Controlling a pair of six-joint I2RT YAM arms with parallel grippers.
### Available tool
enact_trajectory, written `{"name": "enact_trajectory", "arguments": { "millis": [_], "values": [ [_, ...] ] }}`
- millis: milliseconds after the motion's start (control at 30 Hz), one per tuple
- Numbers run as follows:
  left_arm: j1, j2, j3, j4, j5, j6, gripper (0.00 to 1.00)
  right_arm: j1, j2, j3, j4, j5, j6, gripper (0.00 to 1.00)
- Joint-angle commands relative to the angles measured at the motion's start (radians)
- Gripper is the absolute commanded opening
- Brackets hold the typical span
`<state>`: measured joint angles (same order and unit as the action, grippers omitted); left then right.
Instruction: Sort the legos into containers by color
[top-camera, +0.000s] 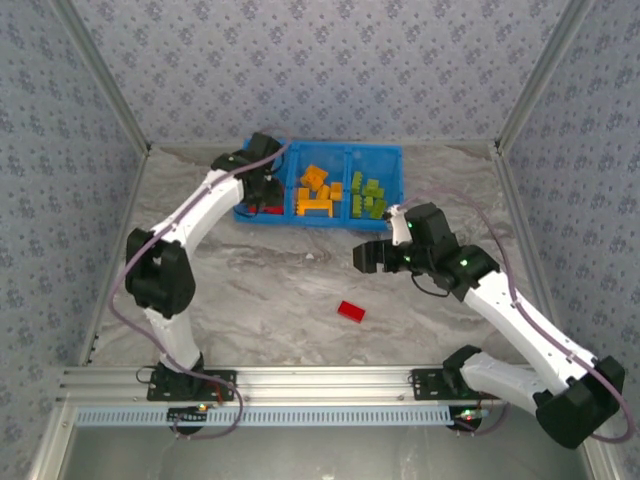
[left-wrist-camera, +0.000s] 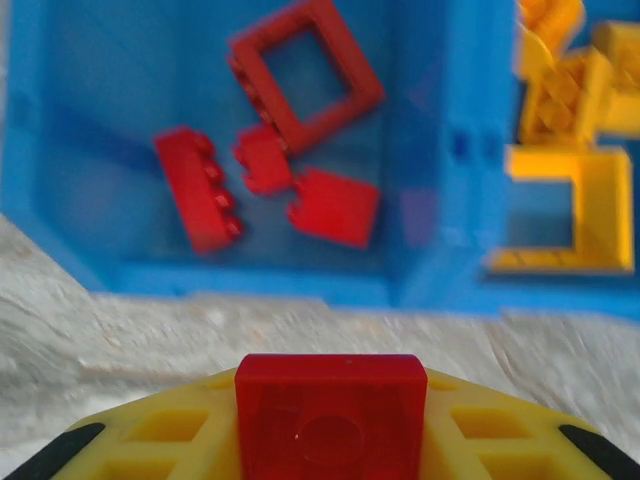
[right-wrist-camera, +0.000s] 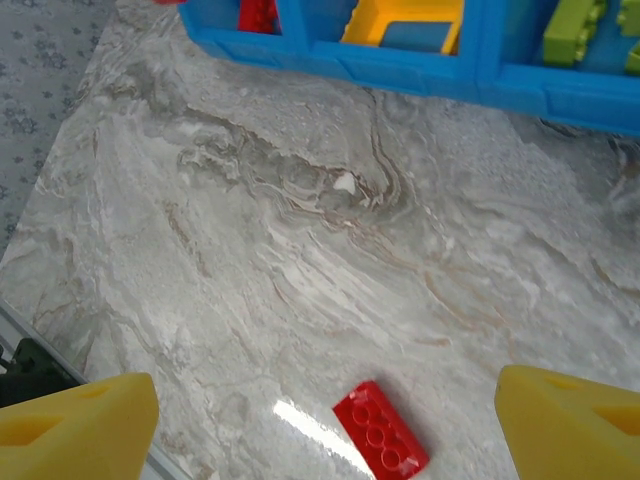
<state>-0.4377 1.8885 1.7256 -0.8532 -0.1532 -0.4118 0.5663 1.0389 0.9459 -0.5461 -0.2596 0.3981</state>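
Note:
My left gripper (left-wrist-camera: 330, 420) is shut on a small red lego (left-wrist-camera: 330, 400), which sits between its yellow fingers (left-wrist-camera: 150, 435) just in front of the blue bin's near wall (left-wrist-camera: 250, 285). Beyond that wall, the left container (top-camera: 262, 186) holds a red frame (left-wrist-camera: 305, 75) and three red bricks (left-wrist-camera: 198, 188). Orange-yellow legos (top-camera: 317, 192) lie in the middle container, lime green ones (top-camera: 367, 196) in the right one. My right gripper (right-wrist-camera: 325, 400) stands open above the table, and one red brick (right-wrist-camera: 381, 443) lies flat well below its fingers (right-wrist-camera: 570, 420) and nearer the front, at table level.
The marble tabletop (top-camera: 270, 270) spreads in front of the bin. Patterned walls close in the back and both sides, and a metal rail (top-camera: 320, 380) runs along the near edge by the arm bases.

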Motion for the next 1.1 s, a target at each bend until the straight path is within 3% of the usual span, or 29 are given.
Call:
{"name": "enact_trajectory", "arguments": {
  "millis": [0, 200, 333, 633, 900, 1067],
  "values": [
    [0.02, 0.149, 0.137, -0.034, -0.066, 0.016, 0.39, 0.01, 0.041, 0.057, 0.059, -0.008, -0.034, 0.9],
    [0.054, 0.483, 0.576, -0.2, -0.193, -0.059, 0.38, 0.006, 0.094, 0.101, 0.068, -0.003, -0.038, 0.9],
    [0.057, 0.615, 0.757, -0.302, -0.282, -0.079, 0.38, 0.001, 0.102, 0.107, 0.066, 0.0, -0.036, 0.9],
    [0.074, 0.632, 0.704, -0.306, -0.31, -0.117, 0.42, -0.028, 0.116, 0.065, 0.167, -0.027, -0.003, 0.91],
    [0.065, 0.623, 0.712, -0.332, -0.286, -0.116, 0.59, -0.056, 0.136, 0.085, 0.158, -0.05, -0.001, 0.91],
    [0.012, 0.469, 0.687, -0.324, -0.296, -0.107, 0.68, -0.063, 0.091, 0.072, 0.114, -0.019, -0.03, 0.91]
  ]
}}
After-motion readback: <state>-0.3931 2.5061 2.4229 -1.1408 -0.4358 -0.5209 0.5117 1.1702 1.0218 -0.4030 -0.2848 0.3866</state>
